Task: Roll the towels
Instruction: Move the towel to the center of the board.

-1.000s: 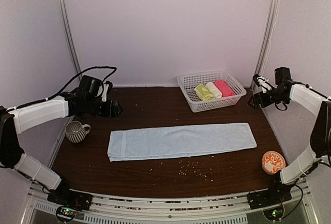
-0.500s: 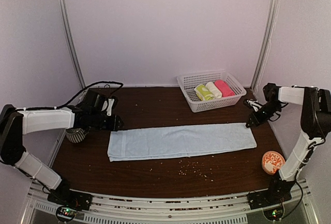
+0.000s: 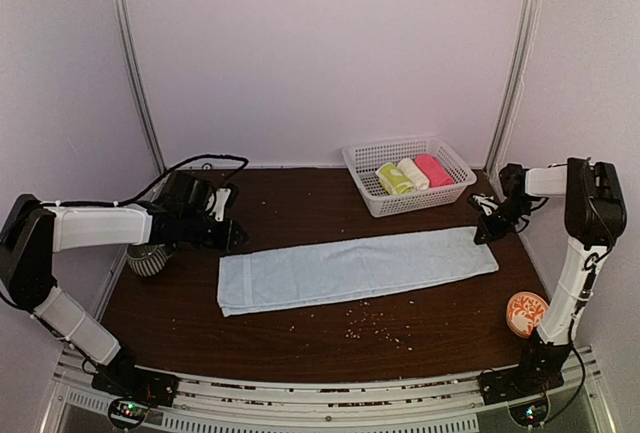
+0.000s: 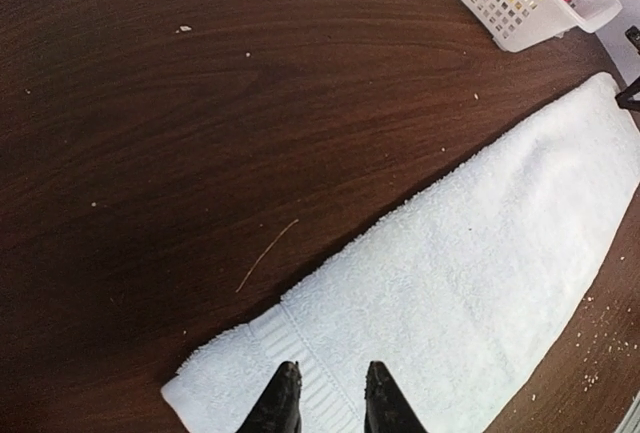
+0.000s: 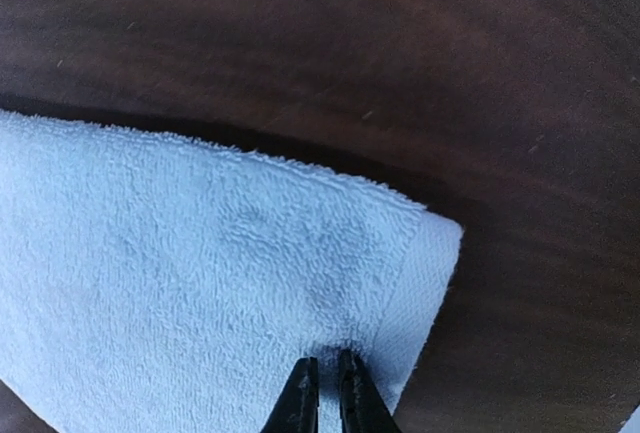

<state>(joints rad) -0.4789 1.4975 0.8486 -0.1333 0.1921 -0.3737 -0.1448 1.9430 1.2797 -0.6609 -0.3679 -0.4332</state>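
The right gripper (image 5: 326, 359) pinches the blue towel (image 3: 355, 268), the left gripper (image 4: 331, 367) has no hold, so only one far corner is held.

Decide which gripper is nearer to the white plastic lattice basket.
Right. The right gripper is just right of the basket, at one end of the pale blue towel; the left gripper is far left, at its other end.

The towel (image 3: 355, 268) was plain pale blue, with a ribbed band near 1 end. The table (image 3: 300, 203) was dark brown wood grain, flecked with pale crumbs (image 3: 370, 325). The basket (image 3: 420, 198) was white lattice. In it lay a yellow-green roll (image 3: 394, 179), a cream roll (image 3: 413, 174) and a pink roll (image 3: 433, 170). The mug (image 3: 148, 260) was striped grey and white. The disc (image 3: 527, 313) was orange with white swirls.
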